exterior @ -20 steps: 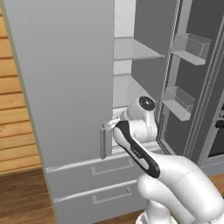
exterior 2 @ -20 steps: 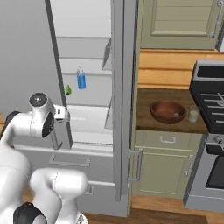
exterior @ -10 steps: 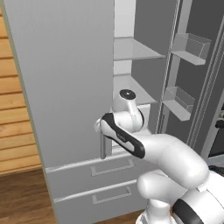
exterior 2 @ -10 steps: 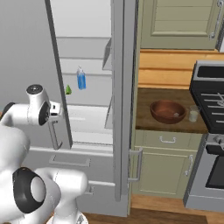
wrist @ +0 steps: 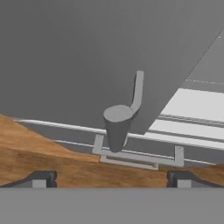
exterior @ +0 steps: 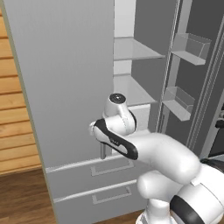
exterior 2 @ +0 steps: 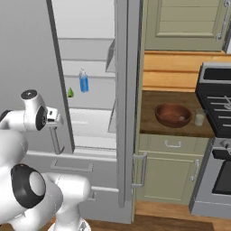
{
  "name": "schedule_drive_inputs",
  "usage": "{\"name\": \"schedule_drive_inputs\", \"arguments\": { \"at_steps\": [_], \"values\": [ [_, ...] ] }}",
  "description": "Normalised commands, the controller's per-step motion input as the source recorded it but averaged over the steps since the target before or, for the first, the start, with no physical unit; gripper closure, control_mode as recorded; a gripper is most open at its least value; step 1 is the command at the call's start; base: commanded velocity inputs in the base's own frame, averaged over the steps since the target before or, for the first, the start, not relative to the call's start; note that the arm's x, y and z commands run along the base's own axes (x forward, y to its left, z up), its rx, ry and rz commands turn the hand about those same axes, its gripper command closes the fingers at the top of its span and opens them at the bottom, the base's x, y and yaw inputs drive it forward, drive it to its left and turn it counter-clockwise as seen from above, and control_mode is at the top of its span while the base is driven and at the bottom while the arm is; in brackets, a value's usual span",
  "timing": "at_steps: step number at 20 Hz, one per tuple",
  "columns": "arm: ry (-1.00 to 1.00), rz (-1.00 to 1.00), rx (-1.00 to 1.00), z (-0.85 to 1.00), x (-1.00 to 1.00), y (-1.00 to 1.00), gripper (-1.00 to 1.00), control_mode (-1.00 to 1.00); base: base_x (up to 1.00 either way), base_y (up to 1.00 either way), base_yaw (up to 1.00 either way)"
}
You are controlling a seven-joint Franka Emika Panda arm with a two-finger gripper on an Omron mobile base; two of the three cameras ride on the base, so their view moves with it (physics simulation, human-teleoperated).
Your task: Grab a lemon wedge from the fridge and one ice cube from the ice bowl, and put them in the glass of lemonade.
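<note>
jaws: wide apart, nothing btwn them; both tips low in hand view, clear of the handle.
gripper (wrist: 111,178): looks down along the bar handle (wrist: 119,124) of the fridge's left door (exterior: 61,78); handle end sits just ahead, not touching.
arm (exterior: 131,144): wrist parked close in front of the left door's lower edge, above the two drawers (exterior: 98,183).
fridge (exterior 2: 97,54): right door swung open, shelves exposed.
lemon wedge (exterior 2: 70,92): on a mid shelf inside, just beside the blue bottle (exterior 2: 84,81), apart from it.
ice bowl (exterior 2: 173,114): on the counter (exterior 2: 158,128) right of fridge; pale cube inside is too small to be sure of.
glass of lemonade (exterior 2: 199,117): just right of bowl, by the stove (exterior 2: 216,90).
stage (my read): left door still shut, wedge not yet reached for.
risk 1: swinging the elbow in could clip the right door's edge or handle, pushing door back shut.
risk 2: reaching for the wedge, open tips may knock the bottle, or flick the tiny wedge off the shelf.
risk 3: wedge small, so a pinch off-centre prob slips.
</note>
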Motion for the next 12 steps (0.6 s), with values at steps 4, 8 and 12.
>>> {"name": "schedule_drive_inputs", "arguments": {
  "at_steps": [4,8,12],
  "values": [
    [0.0,-0.07,-0.01,-0.25,0.07,-0.01,-1.0,-1.0,0.0,0.0,0.0],
    [0.0,0.0,0.0,-0.35,0.26,0.04,-1.0,-1.0,0.0,0.0,0.0],
    [0.0,0.0,-0.01,-0.27,0.42,0.07,-1.0,-1.0,0.0,0.0,0.0]
  ]
}}
